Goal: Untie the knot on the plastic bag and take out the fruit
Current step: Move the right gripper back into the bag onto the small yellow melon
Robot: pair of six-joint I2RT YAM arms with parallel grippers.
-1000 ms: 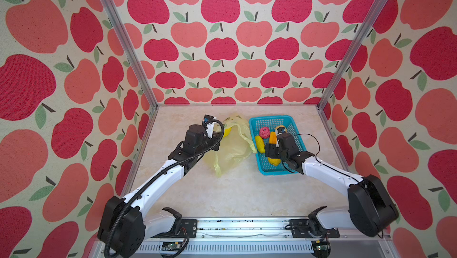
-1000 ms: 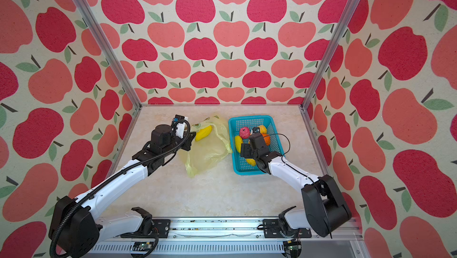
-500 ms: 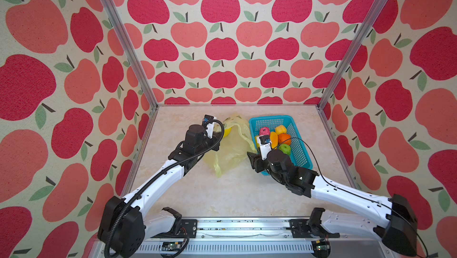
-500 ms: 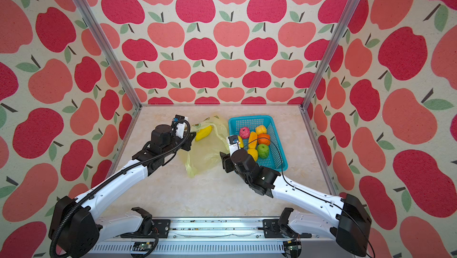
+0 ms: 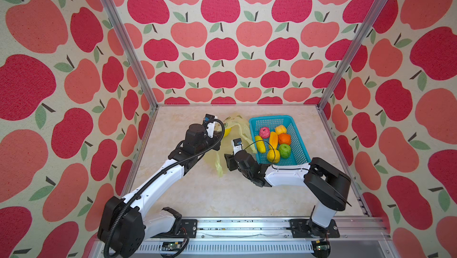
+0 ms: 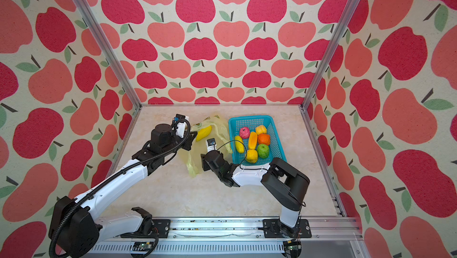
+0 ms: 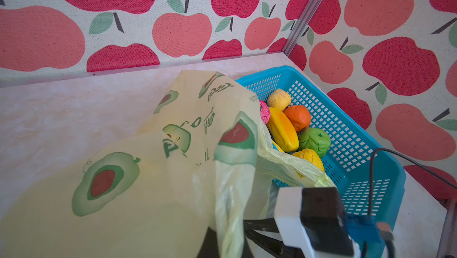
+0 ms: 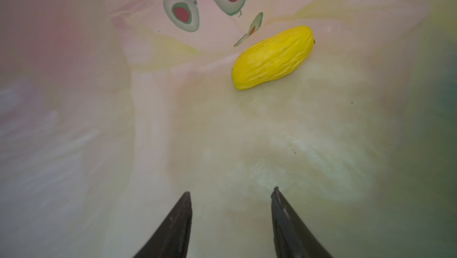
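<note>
The plastic bag (image 7: 173,120) hangs from the clamped left gripper (image 5: 217,142) — the right gripper (image 8: 231,190) spread, empty, facing a yellow fruit (image 8: 273,57) inside.

right gripper (image 8: 231,190) from basket (image 5: 271,118) into plastic bag (image 5: 217,167)

You have two arms of white shells and black joints: your left arm (image 5: 158,182) carries a ribbed black cable hose (image 5: 117,220), your right arm (image 5: 286,175) a thin black wire (image 5: 260,141) and tapered, pointed black fingers (image 8: 173,229).
</note>
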